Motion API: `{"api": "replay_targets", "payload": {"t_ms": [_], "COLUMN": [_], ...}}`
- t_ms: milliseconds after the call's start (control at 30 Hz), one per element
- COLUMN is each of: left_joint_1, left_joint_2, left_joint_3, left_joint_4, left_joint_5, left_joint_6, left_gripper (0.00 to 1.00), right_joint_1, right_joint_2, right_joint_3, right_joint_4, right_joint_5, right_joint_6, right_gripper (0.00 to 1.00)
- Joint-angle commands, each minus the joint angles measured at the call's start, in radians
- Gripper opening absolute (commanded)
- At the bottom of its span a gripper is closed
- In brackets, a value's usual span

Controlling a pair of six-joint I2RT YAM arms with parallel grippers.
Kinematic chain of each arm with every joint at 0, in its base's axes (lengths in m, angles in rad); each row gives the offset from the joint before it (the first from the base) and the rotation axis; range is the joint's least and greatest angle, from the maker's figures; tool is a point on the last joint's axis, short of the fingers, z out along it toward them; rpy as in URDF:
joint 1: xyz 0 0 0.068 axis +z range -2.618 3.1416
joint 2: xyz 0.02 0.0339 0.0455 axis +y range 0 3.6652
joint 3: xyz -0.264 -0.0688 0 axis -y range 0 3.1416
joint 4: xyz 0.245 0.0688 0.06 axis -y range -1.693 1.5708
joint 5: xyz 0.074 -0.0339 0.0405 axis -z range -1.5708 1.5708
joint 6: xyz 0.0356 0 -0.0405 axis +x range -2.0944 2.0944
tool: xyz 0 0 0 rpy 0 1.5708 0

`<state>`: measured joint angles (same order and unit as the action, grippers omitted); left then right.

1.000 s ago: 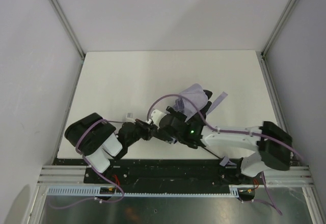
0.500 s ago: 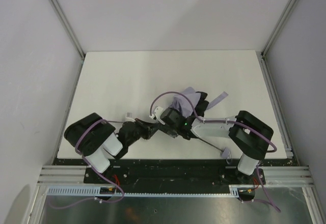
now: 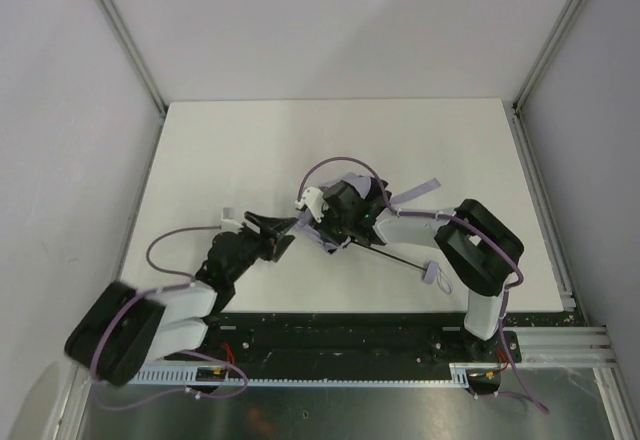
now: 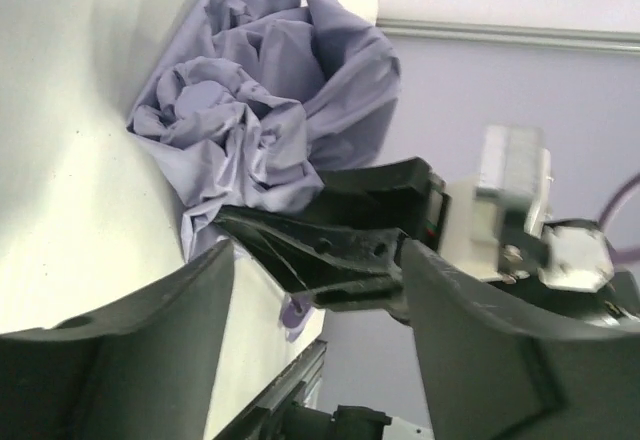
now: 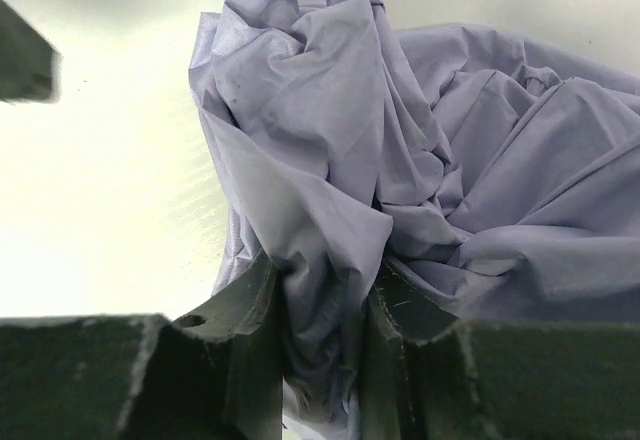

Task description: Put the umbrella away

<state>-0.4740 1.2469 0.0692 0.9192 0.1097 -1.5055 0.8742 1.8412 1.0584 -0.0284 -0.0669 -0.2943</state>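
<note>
The umbrella [image 3: 356,192] lies mid-table, its lavender-grey canopy crumpled. Its thin black shaft [image 3: 390,257] runs right and toward me to the small pale handle [image 3: 434,278]. My right gripper [image 3: 338,232] sits over the canopy's near-left edge. In the right wrist view a fold of the umbrella fabric [image 5: 330,210] is pinched between the fingers [image 5: 248,312] of that gripper [image 5: 325,355]. My left gripper [image 3: 281,232] stands open just left of the canopy and holds nothing. In the left wrist view the left gripper [image 4: 315,310] faces the bunched umbrella [image 4: 260,110].
A loose fabric strap [image 3: 420,190] sticks out from the canopy to the right. The white table [image 3: 220,150] is walled on the left, back and right. A metal rail [image 3: 330,345] runs along the near edge by the arm bases.
My left gripper has opened and drawn back to the left, its arm folding down toward the near-left corner. My right gripper moved left over the canopy and closed on its fabric.
</note>
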Motion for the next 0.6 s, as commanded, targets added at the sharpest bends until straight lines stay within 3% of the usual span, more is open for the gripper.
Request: {"api": "replay_targets", "payload": {"t_ms": [0,100,200,433,567], "left_joint_1": [0.053,0.068,0.071,0.065,0.032], "left_joint_2": [-0.264,-0.403,-0.431,-0.231,-0.15], "left_joint_3": [0.053,0.129,0.181,0.242,0.264], "left_joint_4": [-0.431,-0.723,-0.847,-0.756,-0.679], "left_joint_5": [-0.004,-0.045,-0.035,0.097,0.073], "left_joint_6": [0.14,0.14,0.095,0.004,-0.029], "left_gripper": [0.77,0.88,0.96,0.99,1.0], "right_joint_1": [-0.045,-0.08,-0.109,-0.149,-0.156], "right_joint_2": [0.099,0.113,0.14,0.213,0.233], "right_joint_3": [-0.018,-0.005,0.015,0.047,0.048], "right_joint_4": [-0.124,-0.117,-0.112,-0.111,-0.097], "right_joint_5": [-0.213,-0.336,-0.439,-0.557,-0.589], "right_joint_6": [0.007,0.035,0.073,0.135,0.146], "right_gripper": [0.0,0.0,0.0,0.0,0.0]}}
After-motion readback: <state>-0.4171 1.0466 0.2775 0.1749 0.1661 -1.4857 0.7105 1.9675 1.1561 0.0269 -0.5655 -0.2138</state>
